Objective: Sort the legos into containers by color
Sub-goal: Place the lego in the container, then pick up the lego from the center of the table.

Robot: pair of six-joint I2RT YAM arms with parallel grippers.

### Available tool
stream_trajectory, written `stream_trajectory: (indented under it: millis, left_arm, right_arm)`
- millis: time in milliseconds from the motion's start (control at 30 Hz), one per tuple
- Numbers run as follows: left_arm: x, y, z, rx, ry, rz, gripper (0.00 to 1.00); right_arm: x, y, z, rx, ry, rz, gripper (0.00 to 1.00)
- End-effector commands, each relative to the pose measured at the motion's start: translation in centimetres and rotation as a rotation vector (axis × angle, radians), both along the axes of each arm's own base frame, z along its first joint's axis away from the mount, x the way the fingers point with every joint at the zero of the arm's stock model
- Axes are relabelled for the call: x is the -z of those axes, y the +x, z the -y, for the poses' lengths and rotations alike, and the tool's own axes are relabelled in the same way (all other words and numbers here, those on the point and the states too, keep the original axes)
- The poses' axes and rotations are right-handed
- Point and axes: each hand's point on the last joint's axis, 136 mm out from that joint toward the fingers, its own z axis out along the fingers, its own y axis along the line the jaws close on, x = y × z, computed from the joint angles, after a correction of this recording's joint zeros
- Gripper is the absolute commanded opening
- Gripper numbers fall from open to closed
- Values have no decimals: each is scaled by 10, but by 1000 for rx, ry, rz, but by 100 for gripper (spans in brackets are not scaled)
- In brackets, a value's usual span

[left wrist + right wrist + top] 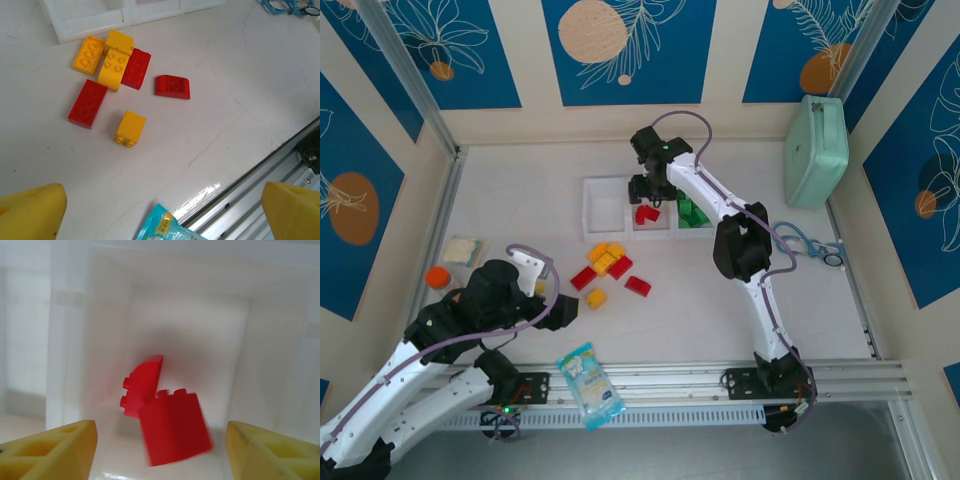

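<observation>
Marbled white tabletop (700, 320), blue floral walls (680, 70) behind. Right arm (740, 245) stretches out over the containers (605, 182) (one white tray, three square cells in a row). Right gripper (159, 440) is above the middle cell, yellow pads spread apart, gripping nothing. Left gripper (160, 215) hovers over the near-left table, jaws fully wide, empty. Mint-green case (817, 150) far right, snack packet (588, 385) at the near edge. Loose legos (114, 67) lie just in front of the tray: four yellow, three red. Green bricks (692, 212) fill the right cell. In the middle cell, a blurred red brick (175, 430) is between the pads, touching neither, next to a second red brick (142, 385).
</observation>
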Motion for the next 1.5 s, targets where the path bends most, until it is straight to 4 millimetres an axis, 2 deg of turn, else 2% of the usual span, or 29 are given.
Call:
stream_trajectory:
  millis: [0, 200, 267, 400, 500, 600, 733, 867, 1167, 1467]
  left_arm:
    - [0, 2, 0, 4, 13, 8, 99]
    - [1, 2, 0, 5, 10, 5, 99]
    - [1, 1, 2, 12, 7, 0, 99]
    - [1, -1, 6, 41, -7, -3, 99]
    - [-4, -3, 6, 49, -26, 16, 99]
    - [-10, -7, 8, 68, -57, 39, 99]
    - [-17, -11, 9, 93, -93, 64, 99]
    - [-21, -13, 9, 97, -105, 81, 99]
    - [-26, -15, 5, 91, -121, 107, 99]
    - [-27, -14, 2, 73, -119, 117, 99]
  right_arm:
    - [-23, -10, -4, -24, 9, 12, 76]
    - [-47, -32, -13, -84, 35, 25, 87]
    - [-56, -46, -18, -115, 45, 28, 91]
    - [-75, -78, -33, -219, 88, 96, 92]
    - [-73, -108, -40, -317, 101, 136, 92]
    - [-62, -137, -40, -410, 74, 139, 90]
    - [-25, -193, -54, -703, 40, 151, 87]
    - [16, -240, -55, -951, -8, 141, 88]
    - [44, -229, -44, -965, -63, 166, 91]
    - [75, -218, -42, -972, -142, 91, 85]
